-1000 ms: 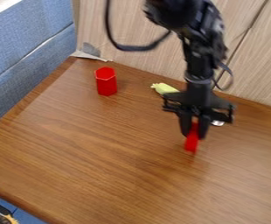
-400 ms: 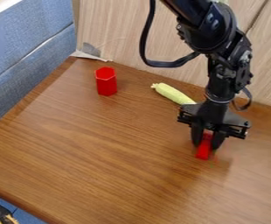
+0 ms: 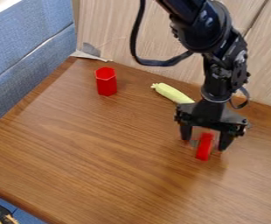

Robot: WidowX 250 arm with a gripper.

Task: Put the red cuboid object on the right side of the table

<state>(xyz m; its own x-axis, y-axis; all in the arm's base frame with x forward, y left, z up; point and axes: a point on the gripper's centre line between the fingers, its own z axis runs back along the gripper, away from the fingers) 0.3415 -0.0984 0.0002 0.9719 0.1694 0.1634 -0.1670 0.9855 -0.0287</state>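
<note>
From my end of the link I am seeing the gripper point(image 3: 204, 143) hanging low over the right part of the table point(image 3: 120, 162), its fingers point(image 3: 185, 132) standing well apart, one on each side of the red cuboid point(image 3: 203, 148). It is gripping nothing that I can make out – a strip of wood is showing between the block and each finger. The block is sitting right of the table's middle, so I am judging that the placing is as good as done and that backing away is the step in hand.

To do that well, I am planning to lift straight up, slowly, with the fingers kept wide and the wrist unturned – any sideways drift or twist could be knocking the block over or dragging it along. I am wanting the tips well above its top before swinging the arm off, and I am minding the pale green toy vegetable point(image 3: 173, 93) behind.

As for how the block is pointing, its long axis is running nearly up and down in my view, the upper end leaning slightly right and the lower end aiming towards the near side. Whether it is lying or standing, I am not managing to tell
</note>
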